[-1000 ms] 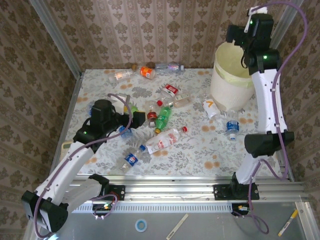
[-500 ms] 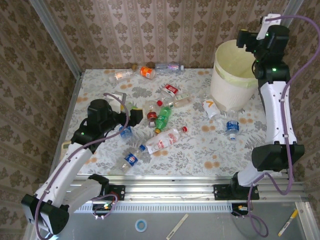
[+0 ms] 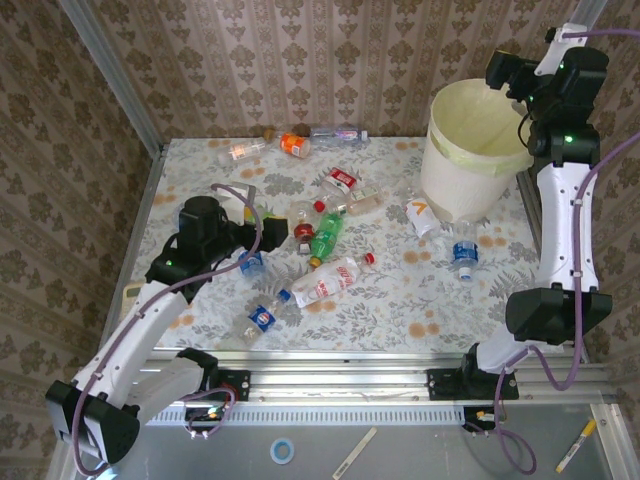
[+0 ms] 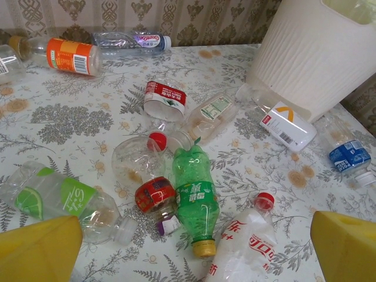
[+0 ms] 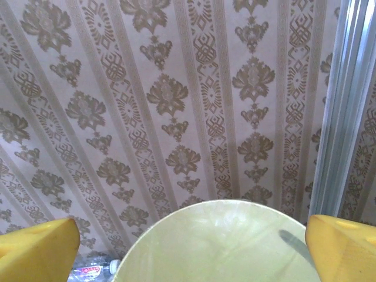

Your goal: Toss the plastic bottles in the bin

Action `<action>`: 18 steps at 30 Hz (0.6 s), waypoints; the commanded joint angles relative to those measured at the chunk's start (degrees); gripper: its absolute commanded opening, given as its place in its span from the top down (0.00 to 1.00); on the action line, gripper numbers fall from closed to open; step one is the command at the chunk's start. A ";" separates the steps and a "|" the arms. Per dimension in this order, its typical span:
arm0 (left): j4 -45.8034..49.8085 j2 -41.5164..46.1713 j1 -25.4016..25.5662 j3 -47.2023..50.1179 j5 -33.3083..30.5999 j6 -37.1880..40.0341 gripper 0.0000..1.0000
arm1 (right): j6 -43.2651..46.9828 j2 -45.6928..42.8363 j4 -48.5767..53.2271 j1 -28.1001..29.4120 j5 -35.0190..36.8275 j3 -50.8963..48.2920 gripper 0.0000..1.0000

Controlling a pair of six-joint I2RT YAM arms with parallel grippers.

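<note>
Several plastic bottles lie scattered on the floral table. A green bottle (image 3: 325,238) (image 4: 197,197) with a yellow cap lies mid-table. A crushed red-labelled one (image 4: 155,197) touches its left side, and a clear red-capped bottle (image 3: 335,278) (image 4: 249,247) lies to its right. My left gripper (image 3: 276,234) (image 4: 194,249) hangs open well above the table, to the left of these, holding nothing. The cream bin (image 3: 470,150) (image 4: 317,53) (image 5: 223,247) stands at the back right. My right gripper (image 3: 505,72) (image 5: 191,247) is open and empty, high over the bin's far right rim.
An orange bottle (image 3: 294,145) (image 4: 70,56) and a clear one (image 4: 132,41) lie by the back wall. Blue-labelled bottles (image 3: 463,250) (image 4: 349,155) lie near the bin and at the front (image 3: 263,317). A white-labelled container (image 3: 420,213) rests against the bin's base. Wallpapered walls enclose the table.
My right gripper has swung to the right across the bin's mouth, towards its far right rim. The left gripper has hardly moved, and the bottles lie where they were.
</note>
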State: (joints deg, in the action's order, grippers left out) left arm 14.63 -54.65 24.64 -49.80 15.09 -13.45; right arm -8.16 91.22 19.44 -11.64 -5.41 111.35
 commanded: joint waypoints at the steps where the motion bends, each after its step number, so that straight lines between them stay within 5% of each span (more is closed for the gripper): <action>1: 1.26 0.45 -0.38 0.33 0.91 0.47 0.00 | -1.71 -0.44 -0.48 -0.23 -2.24 1.09 0.00; 7: 11.75 -1.69 -0.82 -0.56 0.49 -1.76 0.00 | -1.75 -8.12 -2.55 4.06 -7.18 -8.83 0.00; 13: 22.90 -4.73 -0.92 -0.93 -0.83 -4.76 0.00 | 0.58 -15.80 8.91 16.85 -4.15 -19.45 0.00; 18: 30.93 -9.34 -0.42 -2.06 1.66 -6.08 0.00 | -6.53 -21.71 18.46 27.44 -1.65 -30.02 0.00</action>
State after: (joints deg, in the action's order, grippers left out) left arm 37.21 -62.04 23.97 -49.93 15.25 -17.45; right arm -10.41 72.03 29.28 12.45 -9.19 85.54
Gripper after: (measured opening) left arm 0.997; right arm 0.999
